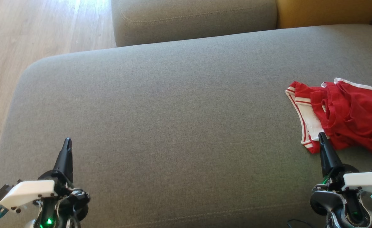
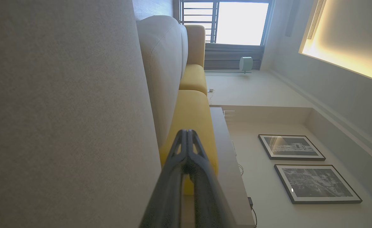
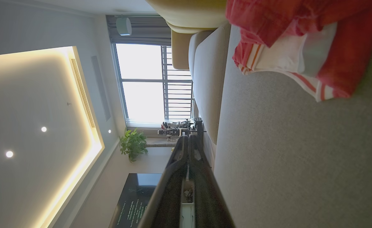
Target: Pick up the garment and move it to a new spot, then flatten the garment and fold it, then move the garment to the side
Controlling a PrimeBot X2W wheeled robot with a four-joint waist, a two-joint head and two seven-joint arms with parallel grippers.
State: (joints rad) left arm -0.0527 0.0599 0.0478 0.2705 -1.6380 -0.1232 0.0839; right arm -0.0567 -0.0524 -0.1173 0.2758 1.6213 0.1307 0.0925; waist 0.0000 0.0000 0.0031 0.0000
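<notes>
Red, white-trimmed cloth garment rumpled at right side of grey fabric sofa cushion: either awaiting pickup or already set aside. Pinched together, empty, parked low: left gripper, right gripper just beside the cloth.

Grey seat cushion spans the head view. Grey back cushion at 12 o'clock, yellow cushion at 1, pale wood floor at 10. Left wrist view: framed print at 4, second print beside it. Right wrist view: window at 11, potted plant at 8.
</notes>
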